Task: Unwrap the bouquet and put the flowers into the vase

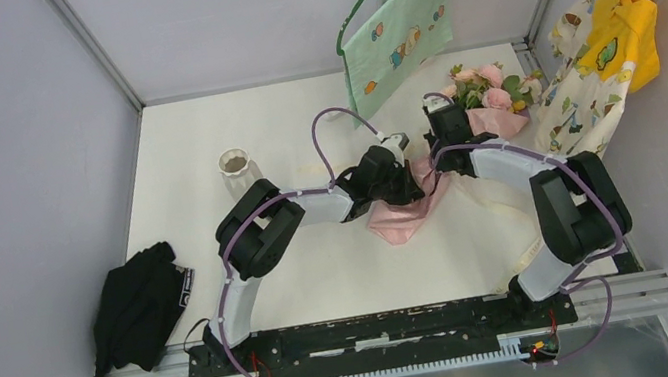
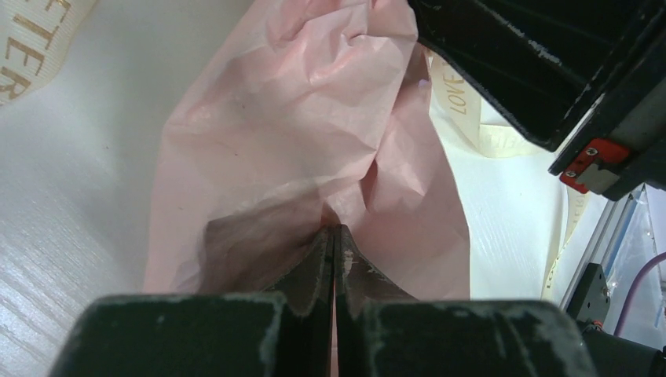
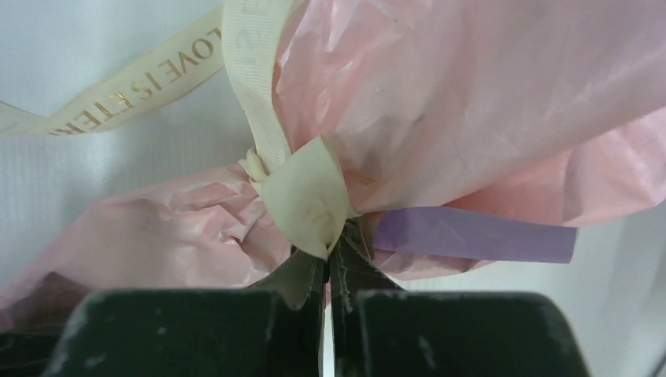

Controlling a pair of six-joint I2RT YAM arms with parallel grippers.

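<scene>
The vase (image 1: 234,162) stands upright at the far left of the table, well apart from the work. My left gripper (image 2: 334,236) is clamped tight on a fold of pink paper at the narrow end of the bouquet (image 2: 314,102). The bundle lies across the middle of the table, with the flowers (image 1: 486,88) at the far right. My right gripper (image 3: 328,255) has its jaws pressed together, nipping the lower edge of the cream ribbon (image 3: 302,196) right beside the knot.

To undo the tie well, I judge I should anchor the paper with my left and draw my right steadily away from the knot, low over the table. That way the knot slips loose rather than tightening. So thin a bite could slide off. The ribbon's gold print reads "LOVE IS ETER", and the rest is cut off.
</scene>
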